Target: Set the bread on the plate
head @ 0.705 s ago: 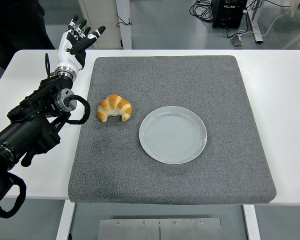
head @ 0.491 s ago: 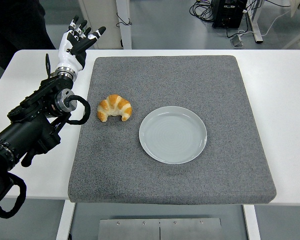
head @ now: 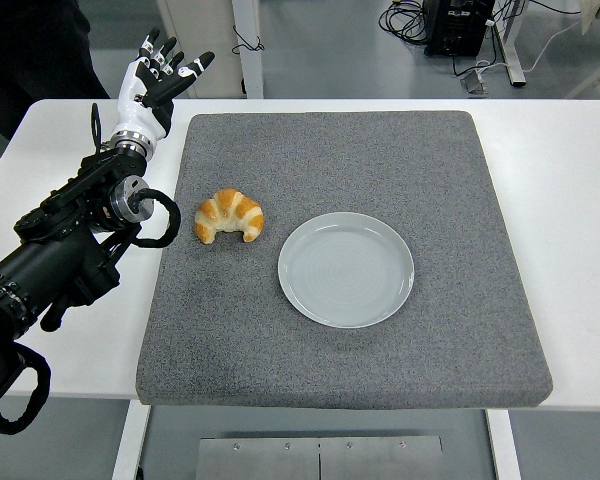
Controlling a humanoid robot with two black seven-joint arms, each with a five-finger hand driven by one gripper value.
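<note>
A golden croissant [head: 230, 215] lies on the grey mat [head: 340, 130], left of centre. Just to its right sits a pale round plate [head: 346, 269] with nothing on it. My left hand [head: 158, 82] is raised over the white table's far left, beyond the mat's left edge and well behind the croissant. Its fingers are spread and hold nothing. The black left arm [head: 65, 250] runs from the lower left edge up to that hand. No right arm shows.
The white table [head: 560, 180] borders the mat on both sides. A dark-clothed person [head: 30, 50] stands at the top left, close behind my left hand. Cables and desk legs lie on the floor beyond the table.
My left hand has shifted very slightly up and to the right. The croissant and the plate have not moved.
</note>
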